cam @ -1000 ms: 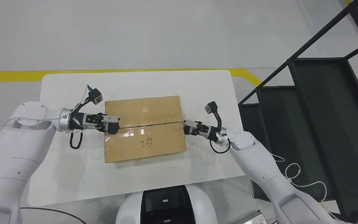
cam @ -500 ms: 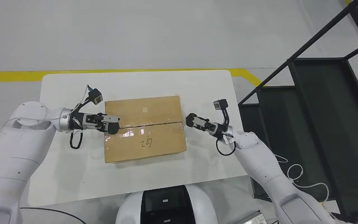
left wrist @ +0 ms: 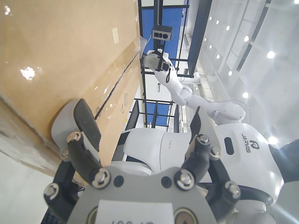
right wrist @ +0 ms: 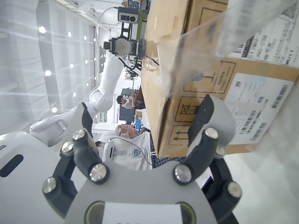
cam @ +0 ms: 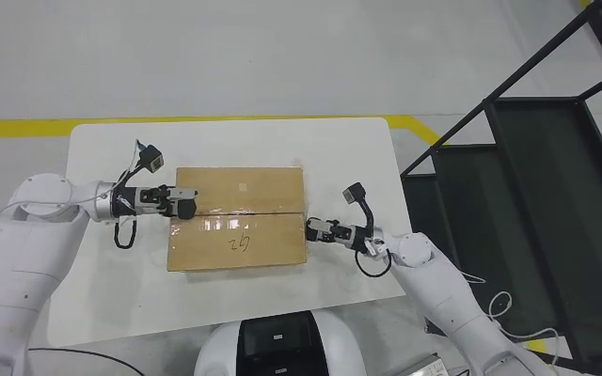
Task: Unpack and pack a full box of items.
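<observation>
White table (cam: 357, 150), centre: left gripper (cam: 188, 209), fingers spread, one pad against closed brown cardboard box (cam: 240, 193); right gripper (cam: 313, 230), likewise spread, at its opposite end beside loose clear tape (right wrist: 233, 12). Risk: pads may skid on glossy tape, shoving box askew.

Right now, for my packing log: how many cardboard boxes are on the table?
1. The taped cardboard box lies on the white table, left gripper and right gripper at its ends; contents hidden.
</observation>
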### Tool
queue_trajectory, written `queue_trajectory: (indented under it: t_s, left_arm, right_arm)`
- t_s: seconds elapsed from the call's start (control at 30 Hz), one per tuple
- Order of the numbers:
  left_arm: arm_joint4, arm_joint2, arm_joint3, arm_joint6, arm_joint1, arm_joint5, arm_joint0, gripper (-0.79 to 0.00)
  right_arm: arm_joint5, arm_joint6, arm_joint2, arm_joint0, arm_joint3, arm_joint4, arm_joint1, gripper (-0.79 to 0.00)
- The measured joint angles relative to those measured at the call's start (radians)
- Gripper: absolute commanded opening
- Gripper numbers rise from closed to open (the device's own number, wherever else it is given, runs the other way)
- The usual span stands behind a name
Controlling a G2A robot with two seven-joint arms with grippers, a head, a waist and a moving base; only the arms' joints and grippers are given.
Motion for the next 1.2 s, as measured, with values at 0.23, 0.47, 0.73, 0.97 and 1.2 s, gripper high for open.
queue_trajectory:
  t_s: [0.23,0.47,0.73,0.97,1.2]
  left_arm:
    - [0.014,-0.055,-0.03,0.039,0.017,0.019,0.036,0.0]
    - [0.036,-0.085,-0.062,0.077,0.026,0.037,0.061,0.0]
    - [0.058,-0.11,-0.107,0.114,0.034,0.061,0.094,0.0]
    - [0.074,-0.109,-0.142,0.13,0.033,0.081,0.102,0.0]
    - [0.088,-0.103,-0.161,0.128,0.031,0.089,0.097,0.0]
  right_arm:
    - [0.063,0.013,-0.007,-0.009,-0.088,-0.031,0.005,0.0]
    - [0.06,0.02,-0.061,0.077,-0.03,-0.019,-0.013,0.0]
    - [0.015,0.015,-0.085,0.136,0.053,-0.002,-0.026,0.0]
    - [0.032,-0.013,-0.035,0.061,0.029,-0.014,-0.009,0.0]
    - [0.067,0.067,-0.091,0.098,0.059,0.058,-0.024,0.0]
